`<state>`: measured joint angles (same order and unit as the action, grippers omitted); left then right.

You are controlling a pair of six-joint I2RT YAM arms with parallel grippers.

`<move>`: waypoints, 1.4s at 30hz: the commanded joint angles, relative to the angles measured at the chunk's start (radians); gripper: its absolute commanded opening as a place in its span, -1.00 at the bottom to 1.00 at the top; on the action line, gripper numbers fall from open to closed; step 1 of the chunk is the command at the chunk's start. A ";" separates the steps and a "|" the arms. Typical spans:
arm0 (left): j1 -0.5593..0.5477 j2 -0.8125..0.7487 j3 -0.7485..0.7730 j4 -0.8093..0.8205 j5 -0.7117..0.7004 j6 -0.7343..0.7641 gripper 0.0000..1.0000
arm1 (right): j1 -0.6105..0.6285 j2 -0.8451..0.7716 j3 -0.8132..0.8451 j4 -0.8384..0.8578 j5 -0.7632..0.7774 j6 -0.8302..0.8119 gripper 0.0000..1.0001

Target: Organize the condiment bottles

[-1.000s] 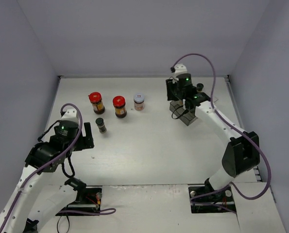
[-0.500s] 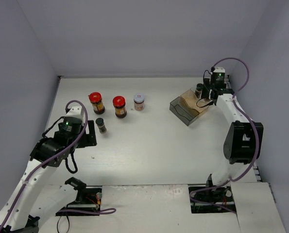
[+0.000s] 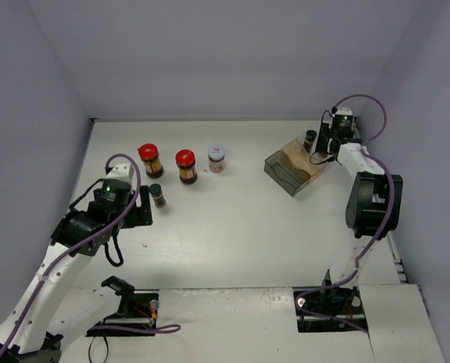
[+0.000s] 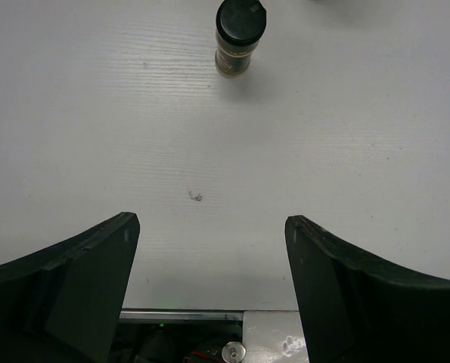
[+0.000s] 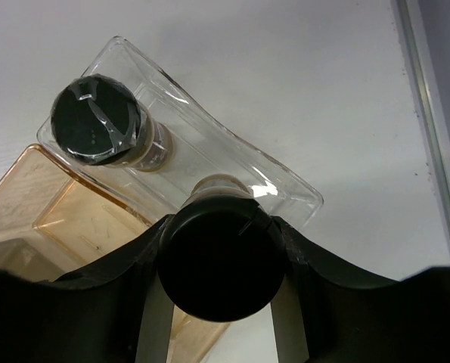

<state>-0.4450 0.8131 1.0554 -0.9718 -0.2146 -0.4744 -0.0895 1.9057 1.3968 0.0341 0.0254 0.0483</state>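
Reaching far right over the clear smoky plastic tray, clamping right fingers on a slim black-capped dark bottle — twin bottle standing inside; holding left fingers wide apart, well above white tabletop.

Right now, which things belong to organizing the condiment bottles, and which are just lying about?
Job: red-lid jar; second red-lid jar; white-lid jar; loose bottle; stowed bottle; held bottle, in the right end effector; tray, holding the stowed bottle.
Lying about: table.
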 commanded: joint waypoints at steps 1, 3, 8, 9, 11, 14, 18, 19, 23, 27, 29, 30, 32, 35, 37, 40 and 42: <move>-0.001 0.020 0.041 0.054 -0.020 0.013 0.57 | -0.001 0.012 0.070 0.079 -0.051 -0.019 -1.00; -0.001 0.029 0.043 0.059 -0.019 0.014 0.57 | -0.001 0.033 0.071 0.082 -0.058 -0.021 -1.00; -0.001 0.044 0.046 0.065 -0.022 0.014 0.57 | -0.003 0.079 0.071 0.096 -0.082 -0.030 -1.00; -0.001 0.046 0.046 0.067 -0.022 0.014 0.57 | -0.001 0.084 0.070 0.099 -0.084 -0.033 -1.00; -0.001 0.047 0.046 0.070 -0.023 0.014 0.57 | -0.001 0.095 0.068 0.105 -0.091 -0.036 -1.00; -0.001 0.052 0.046 0.068 -0.026 0.016 0.57 | -0.001 0.107 0.068 0.113 -0.101 -0.038 -0.96; -0.001 0.052 0.046 0.068 -0.029 0.013 0.57 | -0.001 0.122 0.076 0.119 -0.107 -0.039 -0.80; -0.001 0.054 0.046 0.068 -0.031 0.013 0.57 | -0.001 0.125 0.080 0.121 -0.108 -0.038 -0.78; -0.001 0.051 0.046 0.067 -0.032 0.011 0.57 | -0.001 0.138 0.097 0.121 -0.119 -0.039 -0.71; -0.001 0.046 0.043 0.067 -0.034 0.010 0.57 | -0.001 0.142 0.111 0.119 -0.119 -0.062 -0.52; -0.001 0.044 0.043 0.065 -0.037 0.010 0.57 | 0.000 0.150 0.122 0.112 -0.120 -0.067 -0.43; -0.001 0.044 0.043 0.064 -0.035 0.010 0.57 | 0.000 0.153 0.125 0.107 -0.119 -0.068 -0.32; -0.001 0.044 0.043 0.062 -0.035 0.013 0.57 | 0.000 0.156 0.131 0.096 -0.123 -0.070 -0.11; -0.003 0.043 0.041 0.064 -0.035 0.013 0.57 | 0.002 0.145 0.130 0.090 -0.128 -0.071 0.13; -0.001 0.040 0.041 0.064 -0.034 0.013 0.57 | 0.002 0.129 0.128 0.079 -0.130 -0.073 0.18; -0.001 0.034 0.041 0.064 -0.035 0.013 0.57 | 0.005 0.090 0.122 0.066 -0.128 -0.076 0.34; -0.001 0.029 0.043 0.064 -0.034 0.013 0.57 | 0.010 0.061 0.119 0.053 -0.122 -0.074 0.38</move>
<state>-0.4450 0.8516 1.0554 -0.9512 -0.2310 -0.4740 -0.0898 2.0727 1.4811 0.0769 -0.0944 -0.0143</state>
